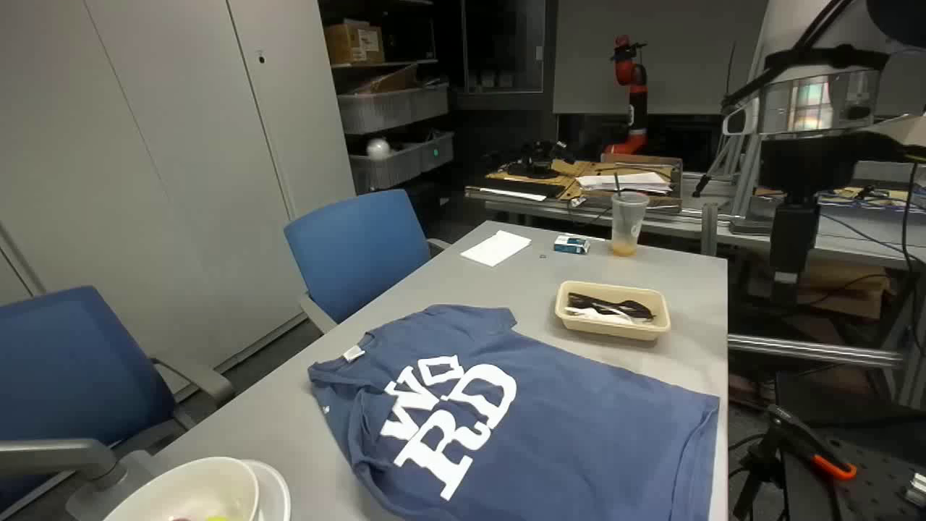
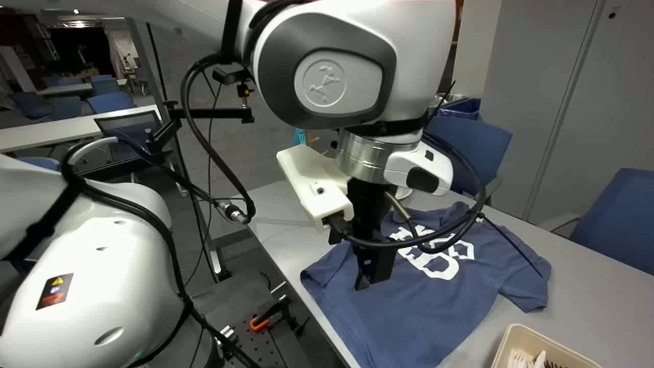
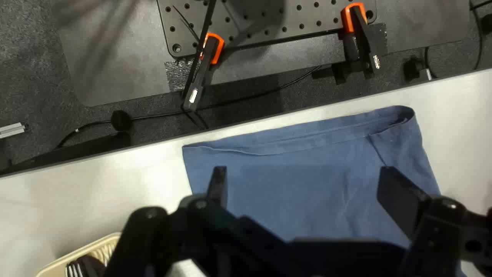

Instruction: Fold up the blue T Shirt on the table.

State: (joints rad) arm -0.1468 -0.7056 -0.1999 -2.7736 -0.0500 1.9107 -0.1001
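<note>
Hovering my gripper over the hem end of the blue T Shirt; fingers spread wide, up off the cloth. Shirt's on the table, printed side up, creased along the side nearest the bowl, hem just beside the table edge. In my wrist view the hem gapes at one corner. Tray with cutlery sits near the shirt, opposite side from the bowl.

The place is a robotics lab: a red robot arm behind the far, cluttered workbench, a white robot arm near, beside a perforated plate.
</note>
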